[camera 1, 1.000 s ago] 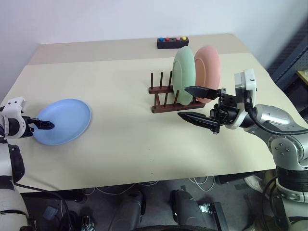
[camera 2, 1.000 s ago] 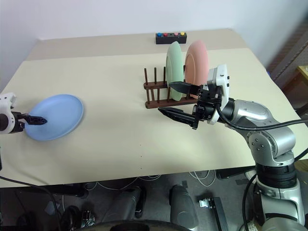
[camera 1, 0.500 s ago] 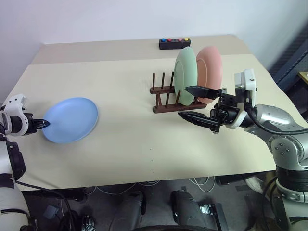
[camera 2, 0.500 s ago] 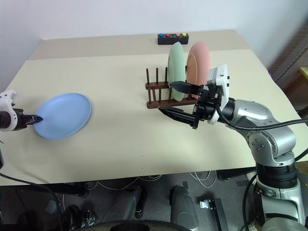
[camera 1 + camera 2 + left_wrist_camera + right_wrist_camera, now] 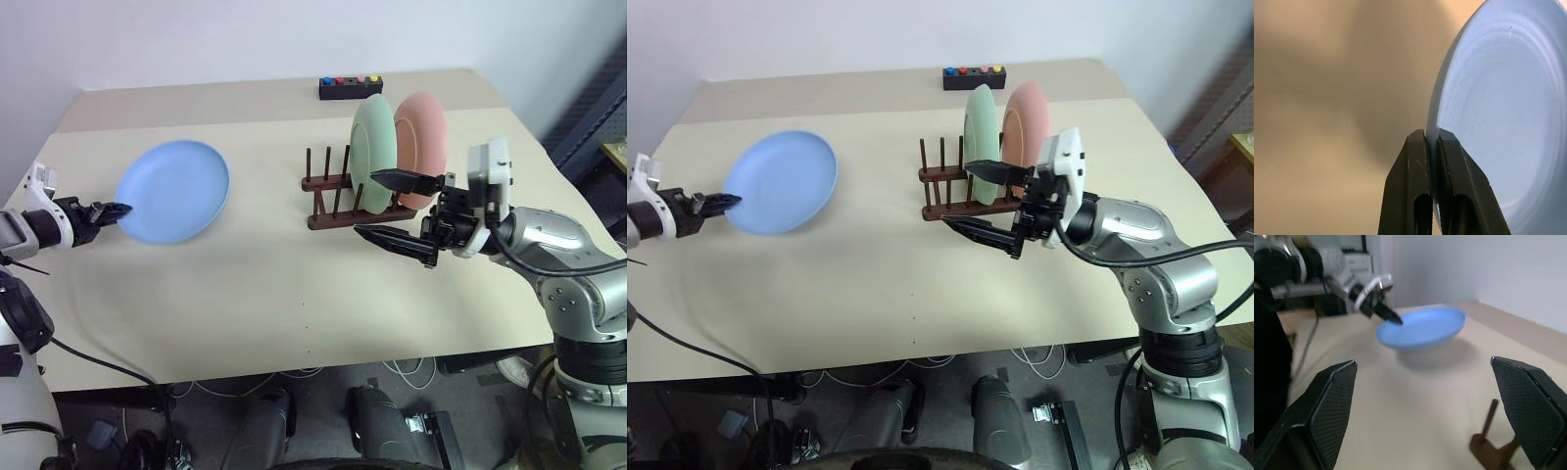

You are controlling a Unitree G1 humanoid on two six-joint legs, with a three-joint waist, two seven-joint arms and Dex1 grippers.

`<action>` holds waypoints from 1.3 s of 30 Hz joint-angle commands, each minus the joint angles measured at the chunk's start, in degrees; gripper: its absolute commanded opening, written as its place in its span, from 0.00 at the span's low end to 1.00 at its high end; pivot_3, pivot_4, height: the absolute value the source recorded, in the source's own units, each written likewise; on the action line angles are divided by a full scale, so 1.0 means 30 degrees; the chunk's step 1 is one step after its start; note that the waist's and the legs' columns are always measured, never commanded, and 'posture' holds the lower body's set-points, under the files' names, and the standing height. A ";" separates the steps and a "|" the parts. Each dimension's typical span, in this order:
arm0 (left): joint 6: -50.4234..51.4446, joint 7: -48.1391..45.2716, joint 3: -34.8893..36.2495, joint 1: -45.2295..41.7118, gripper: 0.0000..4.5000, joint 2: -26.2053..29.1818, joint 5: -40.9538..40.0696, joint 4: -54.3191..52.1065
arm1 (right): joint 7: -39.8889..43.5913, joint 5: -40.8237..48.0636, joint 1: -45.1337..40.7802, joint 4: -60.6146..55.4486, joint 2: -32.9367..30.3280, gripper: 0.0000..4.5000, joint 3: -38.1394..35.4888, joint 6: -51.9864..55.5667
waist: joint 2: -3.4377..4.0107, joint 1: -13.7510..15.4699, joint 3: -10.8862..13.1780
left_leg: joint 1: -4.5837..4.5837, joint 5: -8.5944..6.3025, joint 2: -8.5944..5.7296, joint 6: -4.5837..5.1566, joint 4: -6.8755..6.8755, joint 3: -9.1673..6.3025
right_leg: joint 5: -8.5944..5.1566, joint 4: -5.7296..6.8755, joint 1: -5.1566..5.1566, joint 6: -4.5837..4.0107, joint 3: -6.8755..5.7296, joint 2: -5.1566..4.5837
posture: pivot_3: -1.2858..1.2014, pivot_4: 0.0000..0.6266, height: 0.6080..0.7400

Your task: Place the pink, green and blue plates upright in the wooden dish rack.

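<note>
Lifted off the table since a second ago, the blue plate [image 5: 174, 190] now hangs in the air, tilted with its hollow face toward the camera, further toward the wooden dish rack [image 5: 345, 199] than where it lay flat near the table's left edge. The left gripper [image 5: 121, 208] is clamped on the plate's near-left rim; in the left wrist view its two fingers [image 5: 1416, 196] pinch the thin edge between them. The green plate [image 5: 371, 140] and the pink plate [image 5: 421, 136] stand upright side by side in the right end of the rack, pink outermost, while the pegs on the rack's left end stand free, facing the blue plate across a bare stretch of the table [image 5: 245, 284]. The right gripper [image 5: 392, 208] hovers just in front of the rack's right end, pointing toward the robot's left, its fingers spread wide and grasping nothing. A small black box [image 5: 349, 86] with coloured buttons sits at the table's far edge, well behind the rack.
</note>
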 commanded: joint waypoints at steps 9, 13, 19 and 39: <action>0.0828 0.5469 0.5357 0.1223 0.01 -0.5987 -0.5706 -1.0252 | -0.0664 -0.5793 -0.2888 0.0532 0.0668 1.00 0.1148 -0.6084 | -0.0006 0.0080 0.0000 | -0.0032 -0.0004 -0.0007 -0.0004 0.0075 0.0002 | 0.0002 0.0010 0.0004 0.0003 0.0005 -0.0019 | 0.52 0.24 1.00; 0.0548 0.9304 0.7502 0.2045 0.01 -0.9762 -0.7984 -1.5663 | -0.1596 -1.1464 -0.3838 0.1364 0.0331 1.00 0.3148 -1.0915 | -0.0007 0.0016 0.0001 | -0.0033 -0.0005 0.0000 -0.0010 0.0092 0.0005 | 0.0003 0.0033 -0.0014 0.0002 0.0013 -0.0012 | 0.52 0.24 1.00; -0.1630 1.2852 0.7334 0.2966 0.01 -1.4216 -1.0032 -2.1852 | -0.4095 -1.8193 -0.4850 0.2973 0.0407 1.00 0.5232 -1.5598 | -0.0010 0.0042 0.0002 | -0.0032 0.0075 0.0004 -0.0153 0.0103 0.0017 | 0.0003 0.0040 -0.0015 0.0002 0.0026 -0.0008 | 0.52 0.24 1.00; -0.5945 1.8013 0.2253 0.5628 0.01 -1.8336 -1.1594 -2.7748 | -0.8587 -2.5862 -0.7169 0.6074 0.2579 1.00 0.6581 -1.6684 | -0.0016 0.0132 0.0002 | -0.0027 0.0082 0.0009 -0.0163 0.0125 0.0018 | 0.0009 0.0000 0.0029 -0.0011 0.0028 0.0044 | 0.52 0.24 1.00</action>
